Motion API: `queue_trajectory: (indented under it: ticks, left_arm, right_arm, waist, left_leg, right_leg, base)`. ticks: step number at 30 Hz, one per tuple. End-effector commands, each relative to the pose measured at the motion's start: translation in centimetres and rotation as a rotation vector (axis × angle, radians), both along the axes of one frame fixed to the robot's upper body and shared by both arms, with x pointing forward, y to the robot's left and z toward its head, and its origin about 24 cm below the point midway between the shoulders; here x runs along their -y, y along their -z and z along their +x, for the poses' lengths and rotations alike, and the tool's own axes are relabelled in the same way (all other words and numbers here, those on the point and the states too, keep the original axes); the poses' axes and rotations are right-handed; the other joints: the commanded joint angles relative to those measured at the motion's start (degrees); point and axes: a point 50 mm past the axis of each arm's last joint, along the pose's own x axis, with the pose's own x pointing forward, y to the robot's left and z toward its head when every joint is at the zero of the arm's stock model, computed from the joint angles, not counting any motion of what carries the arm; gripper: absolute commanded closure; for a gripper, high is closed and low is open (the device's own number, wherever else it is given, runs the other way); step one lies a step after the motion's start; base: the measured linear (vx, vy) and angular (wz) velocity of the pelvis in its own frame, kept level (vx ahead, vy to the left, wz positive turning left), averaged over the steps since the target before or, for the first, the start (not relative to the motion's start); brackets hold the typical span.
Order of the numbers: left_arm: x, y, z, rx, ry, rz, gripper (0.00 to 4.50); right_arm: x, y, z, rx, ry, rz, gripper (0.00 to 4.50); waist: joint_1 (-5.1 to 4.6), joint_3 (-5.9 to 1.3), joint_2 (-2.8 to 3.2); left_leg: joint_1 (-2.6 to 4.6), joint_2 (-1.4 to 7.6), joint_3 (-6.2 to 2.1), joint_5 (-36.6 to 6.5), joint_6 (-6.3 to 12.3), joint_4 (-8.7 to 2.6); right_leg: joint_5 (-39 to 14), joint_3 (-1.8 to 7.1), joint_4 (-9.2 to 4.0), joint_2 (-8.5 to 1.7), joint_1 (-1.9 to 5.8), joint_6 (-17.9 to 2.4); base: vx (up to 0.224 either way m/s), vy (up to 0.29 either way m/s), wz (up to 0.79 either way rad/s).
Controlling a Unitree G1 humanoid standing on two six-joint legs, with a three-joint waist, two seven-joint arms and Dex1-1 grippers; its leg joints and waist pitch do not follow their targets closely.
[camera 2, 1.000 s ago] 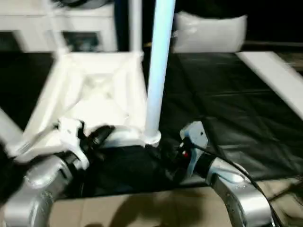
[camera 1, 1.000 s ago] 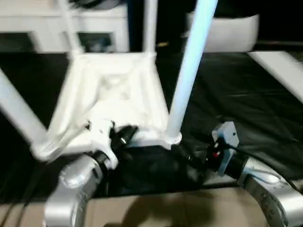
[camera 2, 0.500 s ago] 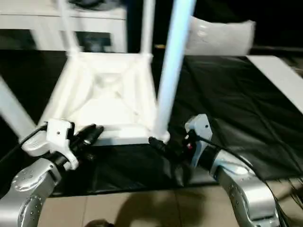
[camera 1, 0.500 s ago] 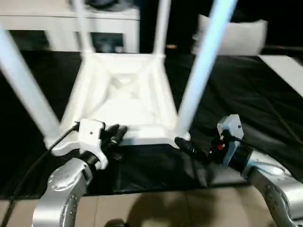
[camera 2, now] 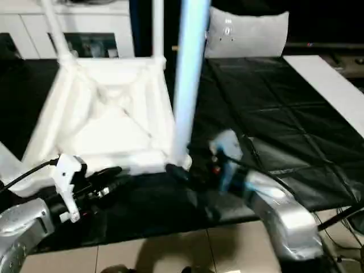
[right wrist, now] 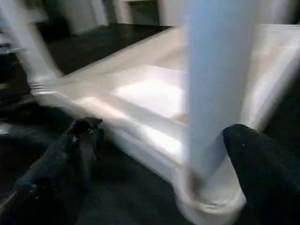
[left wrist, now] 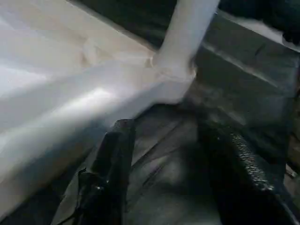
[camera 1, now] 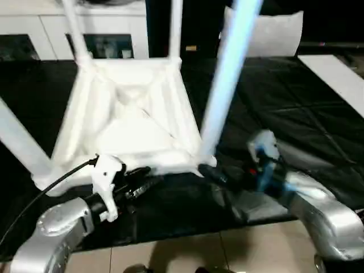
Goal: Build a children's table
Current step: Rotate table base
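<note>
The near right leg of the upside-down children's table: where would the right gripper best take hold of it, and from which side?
Probably low on the near right leg, just above its corner socket, coming in from the robot's side. The right gripper is open at that corner, and the round upright tube suits fingers closing across it.

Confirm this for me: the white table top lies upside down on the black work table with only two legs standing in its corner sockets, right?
Not two. The left eye view shows four legs standing in the upside-down table top on the black work table.
</note>
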Motion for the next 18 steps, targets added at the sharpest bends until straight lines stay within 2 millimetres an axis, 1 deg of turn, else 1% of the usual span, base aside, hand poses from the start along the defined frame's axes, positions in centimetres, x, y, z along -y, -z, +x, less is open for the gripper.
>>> queue_trajectory:
  ticks: [1, 2, 3, 4, 5, 6, 7, 8, 9, 10, 11, 12, 13, 14, 15, 16, 17, 18]
  left_arm:
    - [-2.0, 1.0, 0.2, -0.020, -0.017, 0.011, 1.83]
    - [-2.6, 1.3, 0.3, -0.028, -0.029, 0.019, 1.74]
    - [-3.9, 1.8, 0.6, -0.038, -0.053, 0.032, 1.66]
    - [-4.1, 2.0, 0.7, -0.038, -0.058, 0.034, 1.62]
    - [-4.7, 2.2, 0.8, -0.038, -0.069, 0.039, 1.53]
    - [-5.9, 2.6, 1.4, -0.035, -0.096, 0.051, 1.53]
    - [-6.8, 2.9, 1.9, -0.030, -0.123, 0.057, 1.42]
    - [-7.6, 3.3, 2.5, -0.024, -0.152, 0.059, 1.30]
    - [-7.8, 3.3, 2.6, -0.023, -0.158, 0.060, 1.19]
    - [-8.3, 3.6, 3.1, -0.020, -0.176, 0.056, 1.19]
    - [-8.7, 3.8, 3.5, -0.013, -0.183, 0.049, 1.17]
    - [-9.0, 4.0, 3.9, -0.003, -0.186, 0.037, 1.11]
    - [-9.0, 4.0, 3.9, -0.003, -0.186, 0.037, 0.95]
    - [-9.2, 3.9, 4.3, 0.028, -0.187, 0.023, 0.84]
    - [-9.2, 3.9, 4.5, 0.040, -0.185, 0.021, 0.84]
    - [-9.2, 3.9, 4.5, 0.049, -0.184, 0.020, 0.80]
    - [-9.2, 3.8, 4.7, 0.071, -0.175, 0.021, 0.77]
    - [-9.2, 3.8, 4.9, 0.085, -0.167, 0.021, 0.67]
  right_arm:
    - [0.5, 0.0, 0.7, 0.003, 0.059, 0.012, 0.00]
    - [0.4, -0.1, 0.7, 0.003, 0.052, 0.018, 0.00]
    - [0.3, -0.2, 0.8, 0.006, 0.035, 0.019, 0.00]
    - [0.2, -0.2, 0.8, 0.007, 0.033, 0.018, 0.00]
    - [0.2, -0.2, 0.8, 0.009, 0.031, 0.017, 0.00]
    - [0.3, -0.2, 1.0, 0.018, 0.050, 0.000, 0.00]
    - [0.5, 0.0, 1.3, 0.028, 0.082, -0.027, 0.00]
    - [0.8, 0.1, 1.7, 0.041, 0.121, -0.060, 0.00]
    - [0.9, 0.1, 1.8, 0.044, 0.129, -0.067, 0.00]
    - [1.2, 0.2, 2.2, 0.047, 0.173, -0.071, 0.00]
    - [1.6, 0.2, 2.6, 0.052, 0.224, -0.074, 0.00]
    - [2.2, 0.2, 3.1, 0.064, 0.299, -0.092, 0.00]
    - [2.2, 0.2, 3.1, 0.064, 0.299, -0.092, 0.00]
    - [3.3, 0.4, 3.8, 0.069, 0.409, -0.114, 0.00]
    - [3.8, 0.4, 4.1, 0.069, 0.455, -0.122, 0.00]
    - [4.2, 0.4, 4.2, 0.070, 0.486, -0.127, 0.00]
    - [5.0, 0.5, 4.6, 0.074, 0.551, -0.141, 0.00]
    - [5.5, 0.5, 4.8, 0.078, 0.595, -0.150, 0.00]
  waist:
    - [0.66, -3.42, 0.04]
    - [0.83, -3.58, 0.18]
    - [1.13, -3.62, 0.46]
    - [1.27, -3.63, 0.59]
    - [1.35, -3.74, 0.70]
    - [1.43, -3.65, 0.51]
    - [1.53, -3.48, 0.58]
    - [1.76, -3.43, 0.52]
    - [2.11, -3.26, 0.70]
    - [2.24, -3.09, 0.61]
    - [2.36, -3.06, 0.60]
    - [2.42, -3.14, 0.46]
    - [2.45, -3.21, 0.47]
    - [2.41, -3.06, 0.38]
    - [2.31, -2.99, -0.09]
    - [2.39, -2.97, 0.04]
    - [2.57, -2.91, 0.14]
    - [2.65, -2.74, 0.03]
  left_leg:
    - [-0.62, 5.97, -2.73, -2.86, 4.93, -4.16]
    - [-0.56, 6.16, -2.77, -2.16, 5.05, -4.15]
    - [-0.29, 6.44, -2.72, -1.03, 5.98, -4.10]
    - [-0.03, 6.76, -2.83, -0.47, 6.63, -4.18]
    - [0.34, 7.05, -2.91, -0.29, 6.87, -4.21]
    - [0.28, 7.22, -2.94, -0.52, 7.00, -4.36]
    - [0.42, 6.94, -2.74, -1.29, 6.86, -4.39]
    - [0.49, 6.84, -2.54, -3.08, 5.47, -4.60]
    - [0.54, 6.92, -2.47, -5.88, 3.64, -4.83]
    - [0.48, 6.96, -2.57, -7.00, 2.97, -4.98]
    - [0.80, 6.96, -2.51, -8.28, 2.21, -5.03]
    - [1.07, 6.78, -2.50, -9.85, 0.77, -5.18]
    - [1.15, 6.90, -2.52, -10.25, 0.17, -5.20]
    - [0.91, 7.22, -2.64, -10.46, -0.23, -5.39]
    - [1.02, 7.30, -2.53, -11.64, -0.68, -5.58]
    - [1.09, 7.08, -2.48, -11.73, -0.86, -5.50]
    - [1.36, 6.86, -2.22, -12.02, -1.02, -5.35]
    - [1.29, 6.79, -2.18, -12.52, -0.88, -5.35]
  right_leg:
    - [-8.68, 6.39, -3.76, -8.52, 2.63, -5.66]
    - [-7.62, 6.42, -3.34, -8.53, 2.70, -5.79]
    - [-5.82, 6.28, -3.20, -8.25, 2.38, -5.84]
    - [-4.02, 6.25, -2.87, -8.06, 2.16, -6.20]
    - [-2.15, 6.28, -2.47, -8.07, 2.01, -6.86]
    - [-1.39, 6.32, -2.35, -8.30, 2.08, -7.50]
    - [-2.68, 6.34, -2.75, -8.18, 1.83, -7.12]
    - [-5.47, 6.46, -3.05, -8.46, 1.99, -6.86]
    - [-9.20, 6.52, -3.48, -8.72, 2.17, -6.29]
    - [-11.29, 6.55, -3.82, -8.84, 2.25, -5.72]
    - [-13.36, 6.57, -4.04, -8.85, 2.10, -5.36]
    - [-16.97, 6.73, -4.59, -9.00, 1.96, -4.53]
    - [-17.37, 6.80, -4.44, -9.13, 1.99, -4.61]
    - [-17.73, 6.94, -4.39, -9.28, 2.04, -4.74]
    - [-19.98, 7.03, -4.64, -9.31, 1.87, -4.50]
    - [-21.11, 7.06, -4.79, -9.44, 1.76, -4.45]
    - [-22.63, 7.19, -5.20, -9.59, 1.46, -4.40]
    - [-24.38, 7.17, -5.50, -9.68, 1.58, -3.99]
  base:
    - [0.000, 0.000, 0.00]
    - [0.000, 0.000, 0.00]
    - [0.000, 0.000, 0.00]
    - [0.000, 0.000, 0.00]
    - [0.000, 0.000, 0.00]
    - [0.000, 0.000, 0.00]
    - [0.000, 0.000, 0.00]
    - [0.000, 0.000, 0.00]
    - [0.000, 0.000, 0.00]
    - [0.000, 0.000, 0.00]
    - [0.000, 0.000, 0.00]
    - [0.000, 0.000, 0.00]
    - [0.000, 0.000, 0.00]
    - [0.000, 0.000, 0.00]
    - [0.000, 0.000, 0.00]
    - [0.000, 0.000, 0.00]
    - [0.000, 0.000, 0.00]
    - [0.000, 0.000, 0.00]
